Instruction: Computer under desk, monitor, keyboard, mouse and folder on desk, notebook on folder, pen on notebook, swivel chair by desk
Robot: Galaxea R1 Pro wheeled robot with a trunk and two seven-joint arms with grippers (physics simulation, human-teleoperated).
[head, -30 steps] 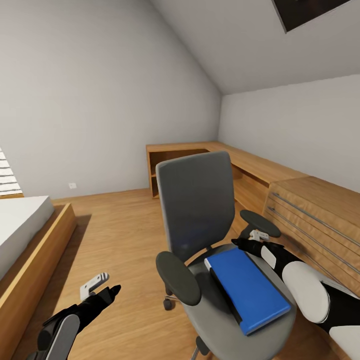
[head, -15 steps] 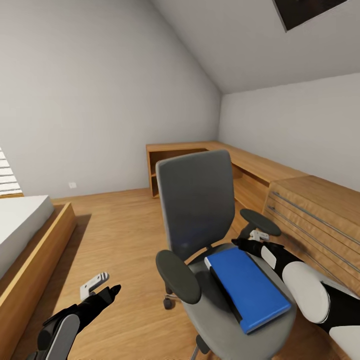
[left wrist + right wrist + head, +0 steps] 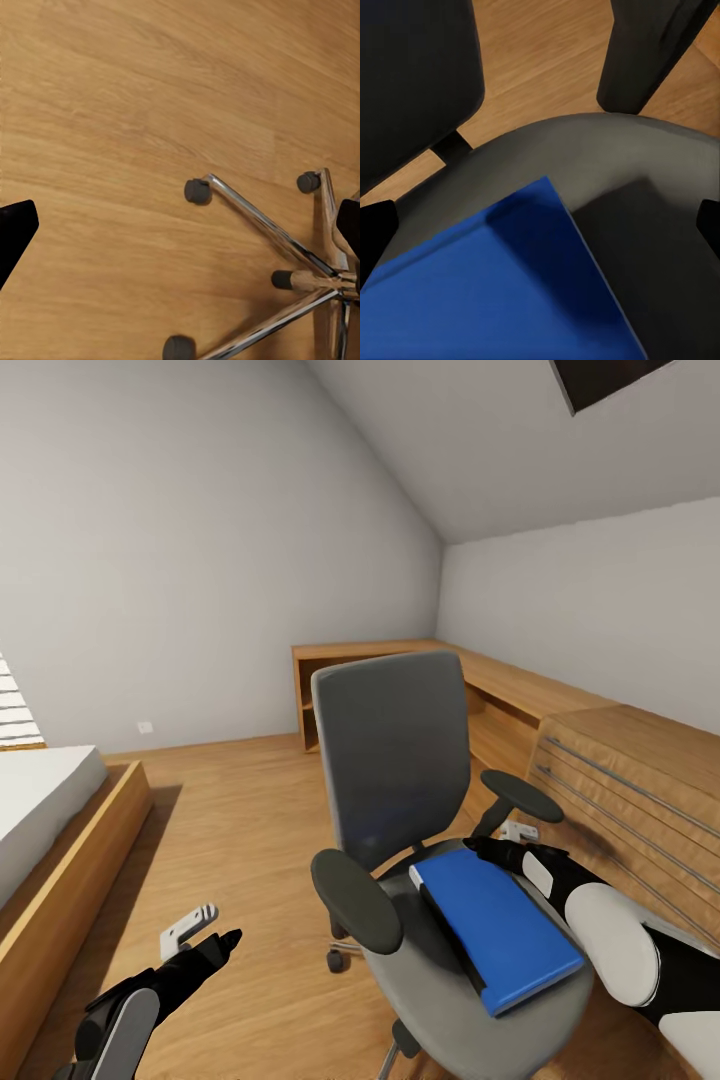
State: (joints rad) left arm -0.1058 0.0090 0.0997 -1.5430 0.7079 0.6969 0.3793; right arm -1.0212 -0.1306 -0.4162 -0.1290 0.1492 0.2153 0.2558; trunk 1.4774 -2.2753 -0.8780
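Right end effector [image 3: 497,841] open over folder [image 3: 487,292]; left wrist sees chair casters [image 3: 197,191].

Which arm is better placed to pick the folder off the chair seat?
Right. The right gripper hovers at the far corner of the blue folder on the swivel chair, jaws open. The left gripper hangs over bare floor beside the chair.

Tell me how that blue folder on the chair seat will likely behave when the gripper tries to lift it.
The folder looks flat but thick, lying flush on the padded seat of the swivel chair, so getting a finger under an edge may be awkward. It probably is light and may flex somewhat. Pushing could also roll the chair, since its casters stand on smooth wooden floor.
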